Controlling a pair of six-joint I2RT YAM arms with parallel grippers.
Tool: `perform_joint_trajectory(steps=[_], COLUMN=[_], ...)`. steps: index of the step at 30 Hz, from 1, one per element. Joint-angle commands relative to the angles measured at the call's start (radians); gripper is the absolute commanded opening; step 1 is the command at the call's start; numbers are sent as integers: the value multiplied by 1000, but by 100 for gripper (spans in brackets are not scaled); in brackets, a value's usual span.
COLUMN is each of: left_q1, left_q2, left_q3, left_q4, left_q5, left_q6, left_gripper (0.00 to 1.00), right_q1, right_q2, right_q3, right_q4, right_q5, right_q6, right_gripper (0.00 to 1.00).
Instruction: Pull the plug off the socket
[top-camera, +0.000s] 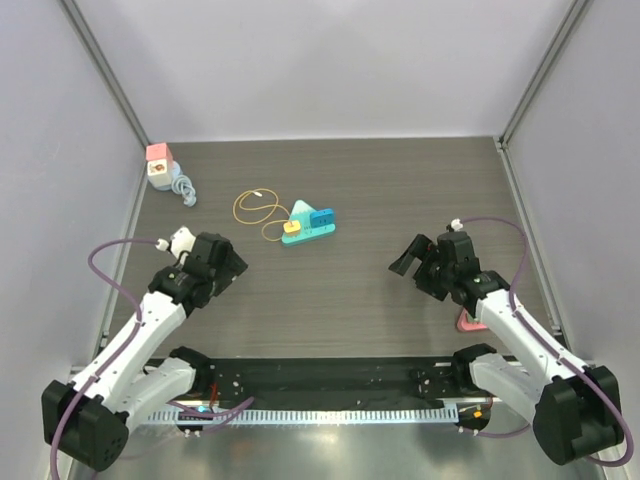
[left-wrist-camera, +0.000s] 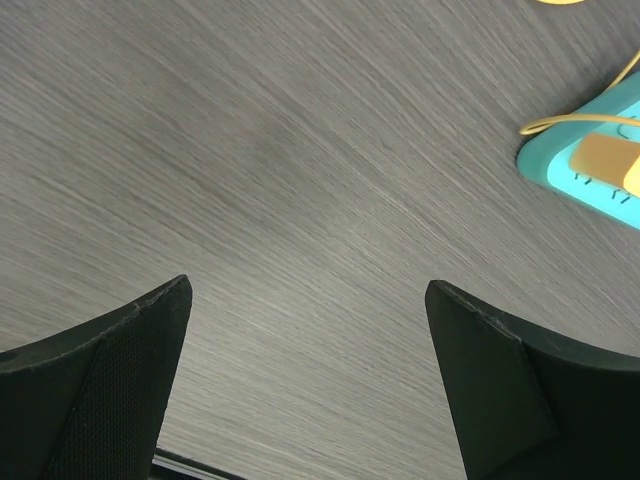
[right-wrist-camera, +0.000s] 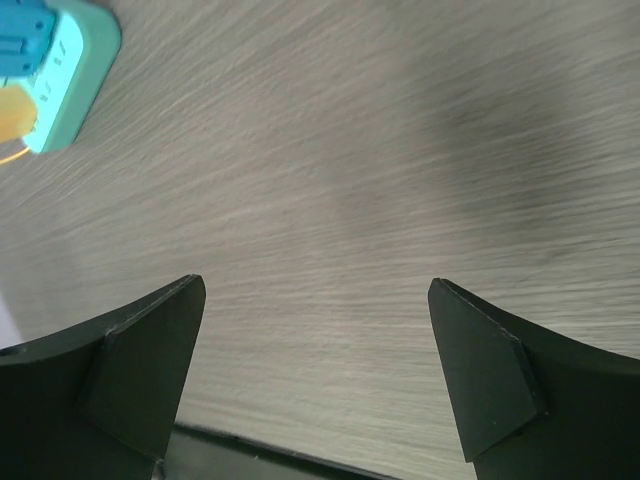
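A teal socket strip (top-camera: 310, 228) lies at mid-table, slightly back from centre. An orange plug (top-camera: 291, 227) sits in its left end, and a thin yellow cable (top-camera: 256, 207) loops away from it to the left. A blue plug (top-camera: 322, 217) sits in the strip's right part. My left gripper (top-camera: 231, 266) hovers near-left of the strip, open and empty. My right gripper (top-camera: 411, 259) hovers to the strip's right, also open and empty. The left wrist view catches the socket strip (left-wrist-camera: 560, 170) and orange plug (left-wrist-camera: 608, 162) at its right edge. The right wrist view has the socket strip (right-wrist-camera: 75, 75) and blue plug (right-wrist-camera: 18, 42) in its top left corner.
A pink-and-white cube adapter (top-camera: 161, 166) with a coiled grey-blue cord (top-camera: 184, 189) stands at the back left corner. A pink object (top-camera: 466, 323) lies partly under the right arm. A black rail (top-camera: 330, 378) runs along the near edge. Metal frame posts border both sides.
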Motion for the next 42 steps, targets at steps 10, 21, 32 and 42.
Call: perform_joint_trajectory(steps=[10, 21, 32, 42], left_q1=[13, -343, -578, -610], left_q2=[133, 772, 1354, 1365], left_q3=[-101, 246, 889, 909], left_q4=[610, 1159, 1223, 1159], left_q5=[573, 737, 967, 943], left_q6=[84, 106, 126, 370], left_gripper=[100, 98, 96, 97], right_q1=[-117, -383, -634, -820], right_q2=[63, 155, 156, 158], right_q3=[253, 498, 525, 419], right_q4=[-247, -405, -477, -454], right_q5=[168, 158, 283, 328], right_q6=[-152, -240, -232, -156], right_gripper=[99, 98, 98, 98])
